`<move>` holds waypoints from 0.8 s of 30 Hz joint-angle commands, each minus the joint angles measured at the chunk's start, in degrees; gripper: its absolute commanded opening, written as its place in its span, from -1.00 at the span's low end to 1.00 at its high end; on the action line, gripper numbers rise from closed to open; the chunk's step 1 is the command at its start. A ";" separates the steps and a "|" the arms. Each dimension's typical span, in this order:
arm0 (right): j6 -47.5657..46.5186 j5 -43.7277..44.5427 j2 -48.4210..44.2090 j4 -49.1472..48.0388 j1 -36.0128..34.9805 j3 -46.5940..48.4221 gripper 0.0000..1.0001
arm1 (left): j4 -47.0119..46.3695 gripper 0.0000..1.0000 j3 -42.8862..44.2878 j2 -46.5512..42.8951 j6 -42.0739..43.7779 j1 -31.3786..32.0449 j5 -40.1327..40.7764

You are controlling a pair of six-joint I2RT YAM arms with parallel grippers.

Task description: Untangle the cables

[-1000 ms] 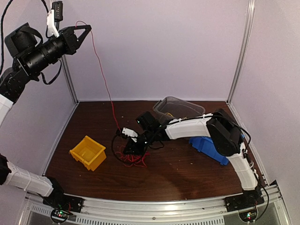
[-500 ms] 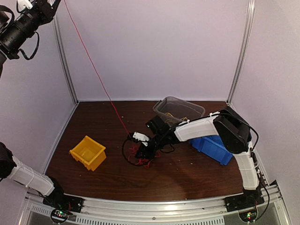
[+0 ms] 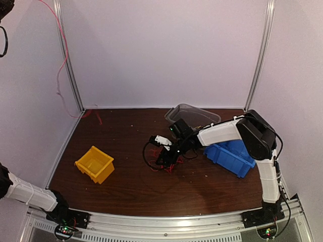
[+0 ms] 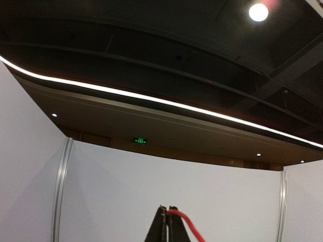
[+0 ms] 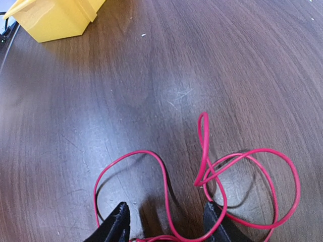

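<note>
A long red cable hangs slack from the top left corner down the left post, its end near the table's back left corner. My left gripper is out of the top view; in its wrist view it is raised high and shut on this red cable. A small tangle of red cable lies mid-table. My right gripper is low over it, open, with red loops lying on the wood between and ahead of its fingers. No yellow or blue cable shows.
A yellow bin stands at the front left, and also shows in the right wrist view. A blue bin and a clear tub stand behind the right arm. A black wire loop is part of my right gripper.
My left gripper rose up and left, out of the top view. The red cable, taut to the tangle before, now hangs slack by the left post. My right gripper and the tangle shifted right.
</note>
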State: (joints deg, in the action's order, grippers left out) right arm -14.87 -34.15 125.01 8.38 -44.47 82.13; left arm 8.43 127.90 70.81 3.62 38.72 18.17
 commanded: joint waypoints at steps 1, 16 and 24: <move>-0.46 1.94 -0.65 4.14 0.77 -2.00 0.03 | -3.94 -1.00 0.31 1.25 2.56 -0.22 1.23; -3.58 -0.17 -2.15 7.76 1.40 -1.03 0.14 | -5.26 -1.00 -20.71 -7.78 0.67 -0.22 4.26; -9.64 -3.52 -11.01 15.73 1.48 1.00 0.33 | -7.19 -1.00 -42.30 -18.59 -2.72 -0.22 9.85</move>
State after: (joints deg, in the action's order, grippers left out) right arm -20.45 -35.29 120.84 17.67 -43.46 81.80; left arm 3.55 90.67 56.12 3.27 38.72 24.49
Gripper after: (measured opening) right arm 0.657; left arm 0.008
